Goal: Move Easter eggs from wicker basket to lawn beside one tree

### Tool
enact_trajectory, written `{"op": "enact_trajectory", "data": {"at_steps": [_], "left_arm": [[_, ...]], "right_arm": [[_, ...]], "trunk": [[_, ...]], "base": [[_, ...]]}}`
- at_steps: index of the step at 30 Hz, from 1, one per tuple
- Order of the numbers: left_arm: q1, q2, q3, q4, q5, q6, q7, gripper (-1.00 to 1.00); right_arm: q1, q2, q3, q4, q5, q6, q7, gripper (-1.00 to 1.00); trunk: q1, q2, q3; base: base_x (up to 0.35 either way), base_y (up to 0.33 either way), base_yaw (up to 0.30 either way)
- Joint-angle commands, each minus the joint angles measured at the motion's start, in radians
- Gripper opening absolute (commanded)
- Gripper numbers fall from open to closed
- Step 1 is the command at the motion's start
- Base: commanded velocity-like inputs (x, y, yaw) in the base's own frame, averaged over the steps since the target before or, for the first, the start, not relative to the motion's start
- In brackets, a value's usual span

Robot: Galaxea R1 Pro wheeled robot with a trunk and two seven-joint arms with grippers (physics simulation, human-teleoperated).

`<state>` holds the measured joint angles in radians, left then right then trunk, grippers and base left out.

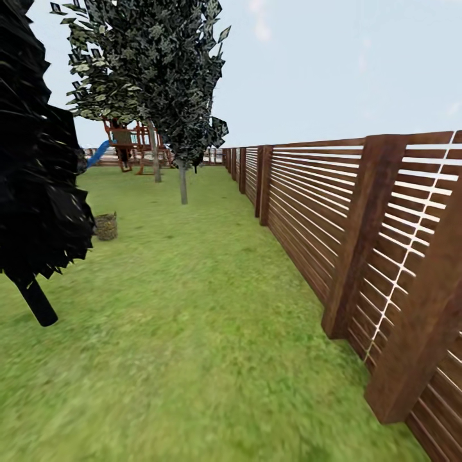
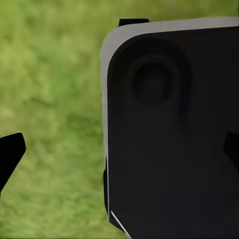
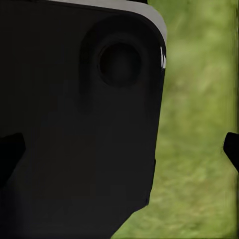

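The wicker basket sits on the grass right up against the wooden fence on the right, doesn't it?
Not against the fence. The head view shows the wicker basket on the lawn at the left, beside the black columnar tree, well apart from the wooden fence.

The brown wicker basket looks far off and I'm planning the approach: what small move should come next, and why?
Probably drive the base forward and slightly left toward the brown woven wicker basket. It sits well ahead on the green mottled lawn, beside the black columnar tree, beyond arm reach, and the slatted wooden fence runs close on the right.
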<state>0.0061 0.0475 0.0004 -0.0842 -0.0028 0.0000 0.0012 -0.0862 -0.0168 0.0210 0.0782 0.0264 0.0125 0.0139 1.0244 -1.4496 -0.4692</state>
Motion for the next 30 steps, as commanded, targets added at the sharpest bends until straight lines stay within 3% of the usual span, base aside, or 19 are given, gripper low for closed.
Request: {"op": "enact_trajectory", "data": {"at_steps": [1,9,19,30], "left_arm": [[0.001,0.000,0.000,-0.002,-0.001,0.000,0.000,1.00],[0.001,0.000,0.000,-0.003,0.000,0.000,0.000,1.00],[0.001,0.000,0.000,-0.003,0.000,0.000,-0.001,1.00],[0.001,0.000,0.000,-0.003,0.000,0.000,0.000,1.00]], "right_arm": [[-0.001,0.000,0.002,0.002,0.003,0.001,0.001,1.00],[-0.001,0.000,0.002,0.002,0.003,0.001,0.001,1.00],[-0.001,0.000,0.001,0.002,0.003,0.002,-0.002,1.00],[-0.001,0.000,0.000,0.002,-0.003,0.001,-0.001,1.00]], "trunk": [[0.001,0.000,-0.001],[0.001,0.000,-0.001],[0.001,0.000,-0.001],[0.001,0.000,-0.001]], "base": [[0.330,-0.102,0.000],[0.330,-0.101,0.004],[0.330,-0.097,0.209],[0.330,-0.080,0.041]]}}
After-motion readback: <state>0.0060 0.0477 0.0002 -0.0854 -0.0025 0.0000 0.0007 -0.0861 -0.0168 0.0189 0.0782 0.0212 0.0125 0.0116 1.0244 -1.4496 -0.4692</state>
